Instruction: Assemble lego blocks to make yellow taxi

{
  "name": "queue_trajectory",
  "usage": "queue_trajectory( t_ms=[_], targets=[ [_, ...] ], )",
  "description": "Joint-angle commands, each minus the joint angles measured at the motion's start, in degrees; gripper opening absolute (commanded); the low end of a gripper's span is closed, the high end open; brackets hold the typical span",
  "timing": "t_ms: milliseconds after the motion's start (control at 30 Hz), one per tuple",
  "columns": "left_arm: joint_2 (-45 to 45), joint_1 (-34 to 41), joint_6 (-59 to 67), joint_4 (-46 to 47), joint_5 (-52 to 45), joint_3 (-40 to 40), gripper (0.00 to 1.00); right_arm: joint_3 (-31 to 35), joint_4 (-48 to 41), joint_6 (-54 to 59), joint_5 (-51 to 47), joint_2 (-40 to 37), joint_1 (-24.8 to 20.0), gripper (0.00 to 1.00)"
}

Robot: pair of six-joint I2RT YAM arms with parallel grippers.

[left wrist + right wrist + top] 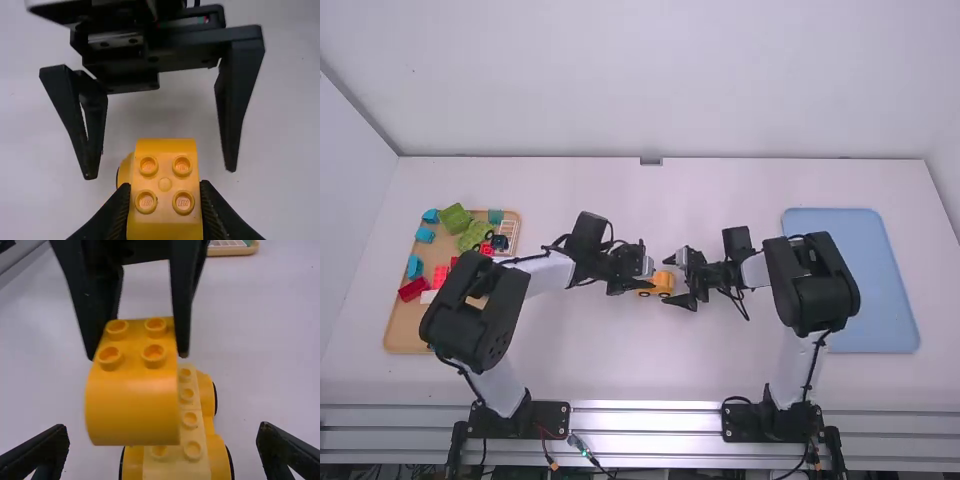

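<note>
Two yellow toy parts sit close together by the grippers. One is a yellow block [165, 220], and the left gripper [645, 277] has it squeezed between its fingers. The block has four round bumps [183, 201] on top. The other part is the yellow car bottom [197, 455], with black wheels [230, 461] and its own row of bumps. It is on the white table [620, 350], down lower than the left gripper's block. The block covers some of it in the right wrist view. I can't tell if the block and the car bottom touch.

The right gripper [668, 280] has its fingers spread wide, with nothing pinched. In its wrist view, one finger is on each side of the car bottom, with space between. The two grippers point at each other, and the yellow parts are in the middle.

Well out to the left of the left gripper is a wooden tray [404, 335]. It has green blocks [453, 218], blue blocks [415, 267] and red blocks [413, 290] on it. The left arm [485, 315] goes over part of the tray. Well out to the right of the right gripper is a flat blue tray [880, 290], and the right arm [812, 285] covers a bit of it.
</note>
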State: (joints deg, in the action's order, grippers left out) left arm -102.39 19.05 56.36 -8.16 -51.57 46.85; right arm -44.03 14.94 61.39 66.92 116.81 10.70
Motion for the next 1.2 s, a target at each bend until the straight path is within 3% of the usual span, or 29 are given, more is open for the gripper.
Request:
queue_trajectory(
  t_ms=[0,567,733,933,1033,1167],
  targets=[
    [1.16,-1.25,-6.27,-2.51,-3.28,-1.7,0.02,-0.24,1.09,-1.99,0.57,1.75,0.22,0.99],
    [-3.72,-2.64,-2.95,-5.64,-6.54,-1.33,0.02,-2.1,4.42,-1.7,0.37,4.72,0.28,0.99],
    [-3.85,-3.37,-2.95,-5.35,-6.64,-0.96,0.02,-3.76,9.97,-8.2,-0.9,8.57,2.38,0.99],
    [-3.85,-3.85,-2.91,-4.31,-7.61,-0.42,0.02,-4.33,10.51,-9.07,-1.97,9.2,3.54,1.0],
    [-3.87,-3.85,-2.12,-4.42,-8.81,-0.42,0.02,-4.17,10.08,-9.11,-4.55,9.2,4.02,0.92],
    [-3.87,-3.85,-1.14,-4.11,-8.33,-0.42,0.02,-3.78,10.1,-9.14,-5.29,9.2,4.02,0.69]
  ],
)
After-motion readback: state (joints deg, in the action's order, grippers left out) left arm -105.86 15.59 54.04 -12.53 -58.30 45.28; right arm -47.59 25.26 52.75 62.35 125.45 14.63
